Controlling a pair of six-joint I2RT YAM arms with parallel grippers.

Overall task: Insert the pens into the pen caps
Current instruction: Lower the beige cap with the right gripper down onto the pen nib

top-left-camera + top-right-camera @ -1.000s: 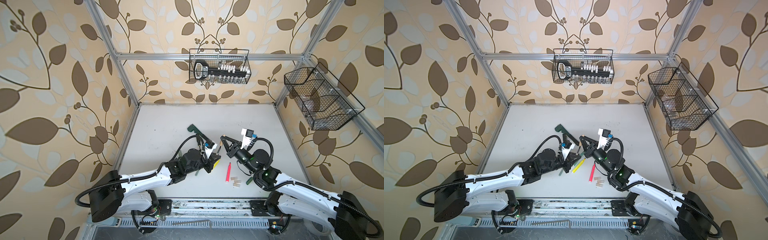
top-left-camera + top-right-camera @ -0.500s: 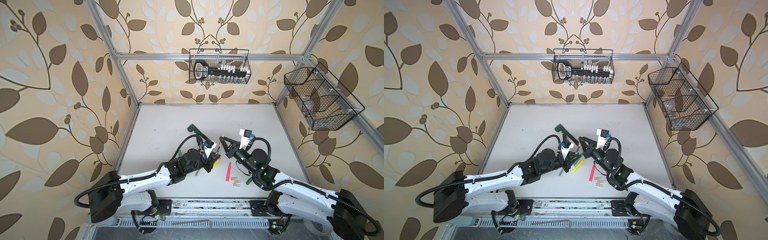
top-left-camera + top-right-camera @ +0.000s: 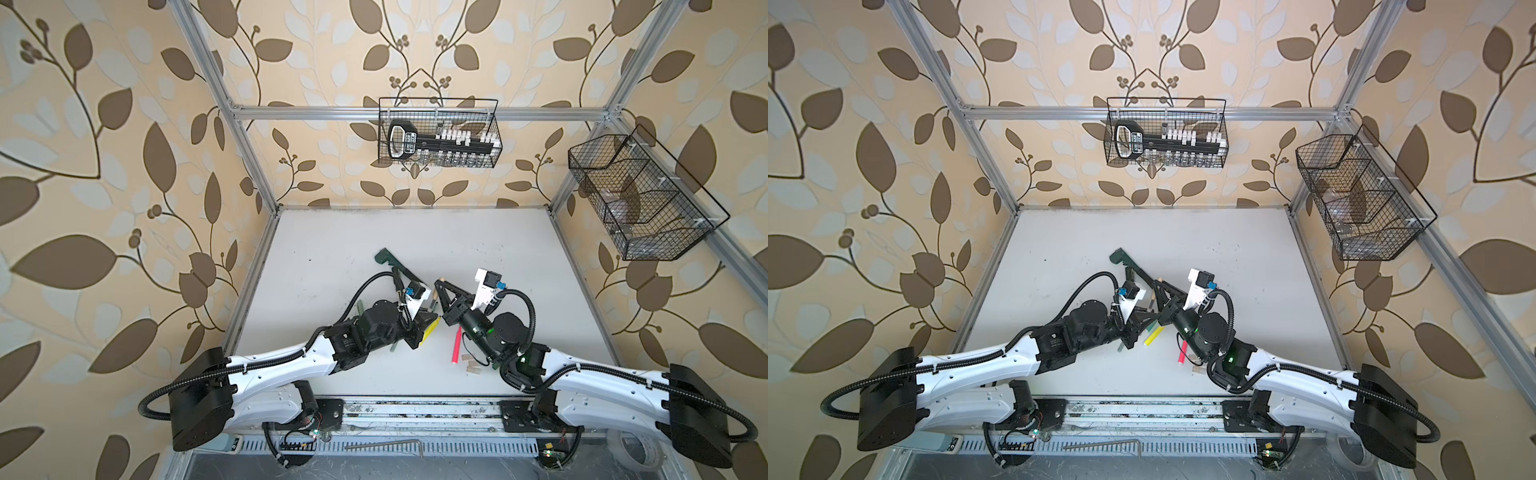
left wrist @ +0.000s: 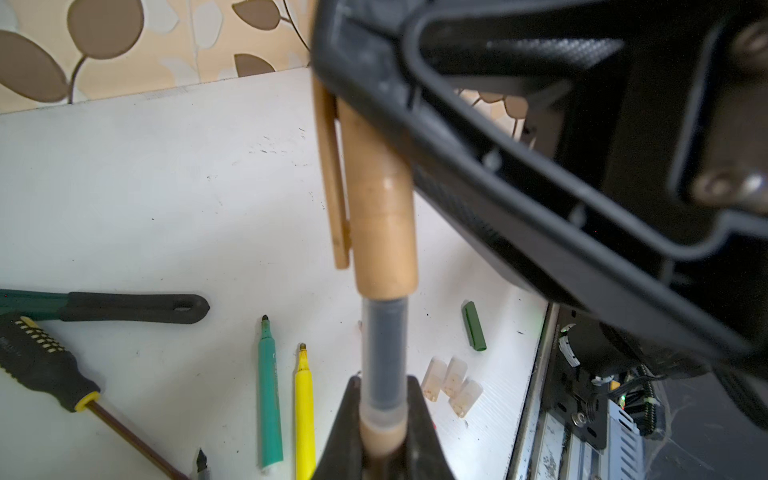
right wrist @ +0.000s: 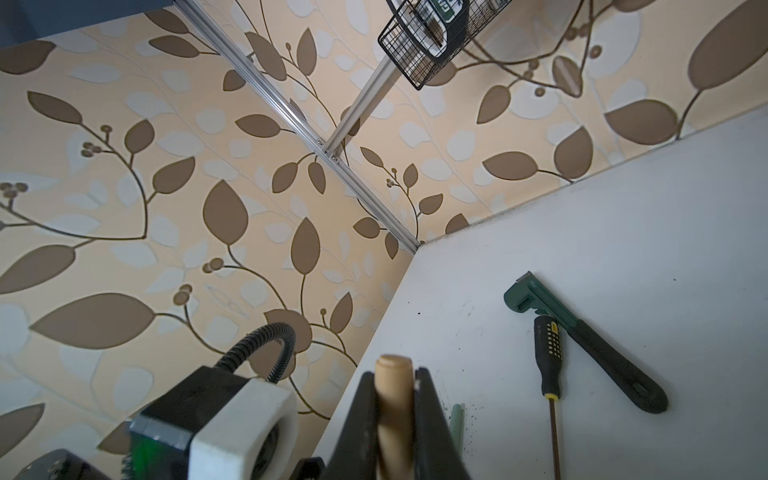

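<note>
My left gripper is shut on the gold-brown pen. The pen's grey front section runs up into the mouth of the gold-brown pen cap, so its tip is hidden. My right gripper is shut on that cap. In both top views the two grippers meet at mid-table, left and right. A teal pen, a yellow pen and a pink pen lie on the table. Three beige caps and a dark green cap lie there too.
A green wrench and a black-handled screwdriver lie on the white table behind the grippers. Two wire baskets hang on the walls, one at the back and one on the right. The table's front edge is close to the beige caps.
My right gripper has moved a little left and nearer the left gripper with the cap in it. The left arm has hardly moved.
</note>
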